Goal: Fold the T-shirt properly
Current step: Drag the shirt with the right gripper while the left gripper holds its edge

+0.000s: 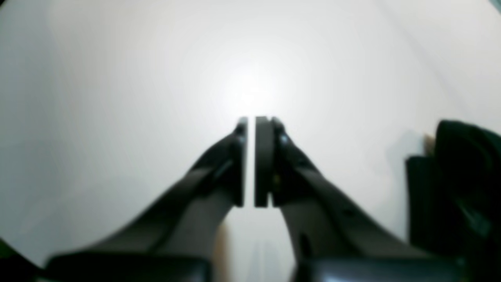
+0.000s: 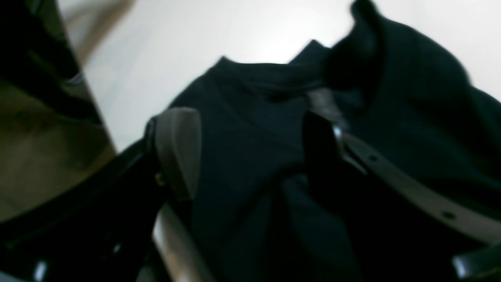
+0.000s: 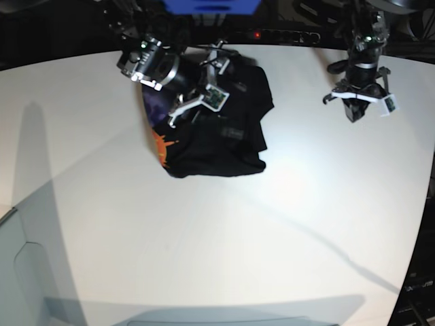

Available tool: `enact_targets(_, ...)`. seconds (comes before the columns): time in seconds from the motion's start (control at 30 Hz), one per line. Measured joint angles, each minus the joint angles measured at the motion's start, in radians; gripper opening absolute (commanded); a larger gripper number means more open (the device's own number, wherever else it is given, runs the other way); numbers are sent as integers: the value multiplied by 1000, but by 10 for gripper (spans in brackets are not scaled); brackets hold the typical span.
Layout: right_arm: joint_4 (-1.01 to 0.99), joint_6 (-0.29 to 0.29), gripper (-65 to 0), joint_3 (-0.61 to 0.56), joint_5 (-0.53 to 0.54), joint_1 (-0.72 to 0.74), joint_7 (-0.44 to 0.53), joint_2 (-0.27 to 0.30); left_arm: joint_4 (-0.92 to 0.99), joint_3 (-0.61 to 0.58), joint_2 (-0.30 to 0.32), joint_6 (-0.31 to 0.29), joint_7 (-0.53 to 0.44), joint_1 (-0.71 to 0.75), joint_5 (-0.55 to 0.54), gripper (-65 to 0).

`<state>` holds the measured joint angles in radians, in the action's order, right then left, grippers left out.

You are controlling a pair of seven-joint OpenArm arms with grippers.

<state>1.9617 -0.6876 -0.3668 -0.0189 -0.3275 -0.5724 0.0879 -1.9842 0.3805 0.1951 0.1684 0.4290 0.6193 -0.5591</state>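
The black T-shirt (image 3: 217, 136) lies bunched in a rough heap on the white table (image 3: 272, 224), toward the back left, with an orange print (image 3: 162, 146) showing at its left edge. My right gripper (image 3: 204, 114) is held above the heap's back part. In the right wrist view that gripper (image 2: 244, 117) is open wide, with dark T-shirt (image 2: 411, 98) folds lying between and beyond its fingers. My left gripper (image 3: 355, 114) hangs above bare table at the back right, well apart from the T-shirt. In the left wrist view its jaws (image 1: 250, 121) stand a narrow slit apart with nothing between them.
Dark equipment and a blue block (image 3: 211, 5) line the table's back edge. A blurred dark shape (image 1: 458, 188) fills the right edge of the left wrist view. A grey surface (image 3: 20, 272) sits past the table's front left corner.
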Motion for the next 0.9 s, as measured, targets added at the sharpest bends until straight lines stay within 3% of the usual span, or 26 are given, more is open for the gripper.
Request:
enact_targets(0.1, 0, 0, -236, 87, -4, 5, -3, -6, 0, -57, -31, 0, -6, 8, 0, -412)
enact_targets(0.2, 2, 0, -235, 183, 0, 11, 0, -48, -5, -109, -62, 4, -5, 32, 4, -337)
enact_targets(0.4, 1, 0, -235, 301, -1, 42, -6, -64, -9, -264, -123, 2, -11, 47, 8, -331)
enact_targets(0.77, 0, 0, -235, 340, 0, 35, -6, -66, 32, -402, -128, 11, -11, 56, 15, -335)
enact_targets(0.9, -1, 0, -235, 340, 0, 36, -7, -66, 67, -447, -124, 11, -14, 53, 15, -418)
